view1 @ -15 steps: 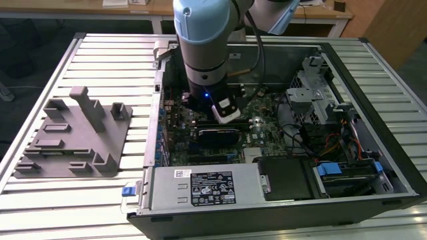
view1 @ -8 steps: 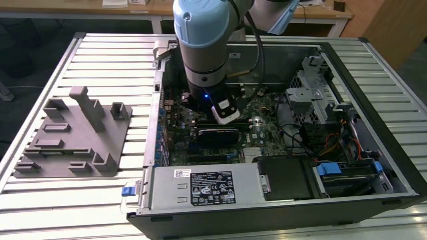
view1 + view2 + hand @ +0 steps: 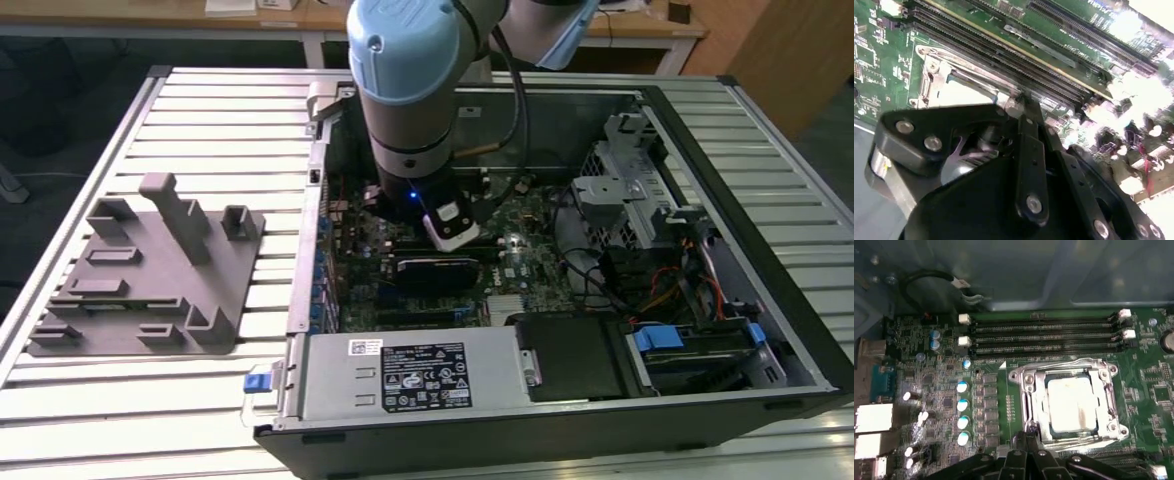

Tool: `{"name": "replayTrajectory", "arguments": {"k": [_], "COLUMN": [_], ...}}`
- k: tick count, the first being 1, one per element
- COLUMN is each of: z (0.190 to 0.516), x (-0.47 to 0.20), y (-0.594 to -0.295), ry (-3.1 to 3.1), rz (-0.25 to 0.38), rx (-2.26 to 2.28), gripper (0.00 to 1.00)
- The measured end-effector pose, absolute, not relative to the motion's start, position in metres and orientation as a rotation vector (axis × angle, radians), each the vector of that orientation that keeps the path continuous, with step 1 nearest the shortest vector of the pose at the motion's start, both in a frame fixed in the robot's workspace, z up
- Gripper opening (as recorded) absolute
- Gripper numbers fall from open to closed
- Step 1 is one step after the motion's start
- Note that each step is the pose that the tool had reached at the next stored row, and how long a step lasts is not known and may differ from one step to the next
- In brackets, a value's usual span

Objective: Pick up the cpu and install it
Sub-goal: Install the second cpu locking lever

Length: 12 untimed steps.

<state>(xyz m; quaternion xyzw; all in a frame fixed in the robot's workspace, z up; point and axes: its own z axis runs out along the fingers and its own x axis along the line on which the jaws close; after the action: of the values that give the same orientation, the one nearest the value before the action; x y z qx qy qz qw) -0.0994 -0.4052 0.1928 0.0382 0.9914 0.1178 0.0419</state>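
In both wrist views the cpu [image 3: 1072, 404] [image 3: 966, 92] lies flat inside the motherboard socket, its pale silvery top framed by the metal socket bracket [image 3: 1030, 390]. My gripper [image 3: 1026, 436] hangs low over the edge of that socket, just beside the chip, and its black fingers are drawn together with nothing between them. The second wrist view has the gripper [image 3: 1016, 102] tip right at the socket's rim. From the exterior view, the arm reaches down into the open computer case, with the gripper [image 3: 449, 236] over the middle of the board.
Memory slots [image 3: 1044, 335] run alongside the socket. Capacitors [image 3: 962, 405] and rear ports [image 3: 871, 417] stand nearby. The case [image 3: 747, 330] holds a power supply [image 3: 407, 375], drive cage [image 3: 627, 190] and cables. A grey plastic holder block [image 3: 147, 270] sits on the slatted table on the exterior view's left.
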Motion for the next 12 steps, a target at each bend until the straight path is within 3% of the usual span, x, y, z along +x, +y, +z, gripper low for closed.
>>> {"name": "replayTrajectory", "arguments": {"k": [12], "z": [0.207], "x": [-0.1], "y": [-0.406], "ry": [3.035], "rz": [0.364], "rx": [0.117], "gripper": [0.11]}}
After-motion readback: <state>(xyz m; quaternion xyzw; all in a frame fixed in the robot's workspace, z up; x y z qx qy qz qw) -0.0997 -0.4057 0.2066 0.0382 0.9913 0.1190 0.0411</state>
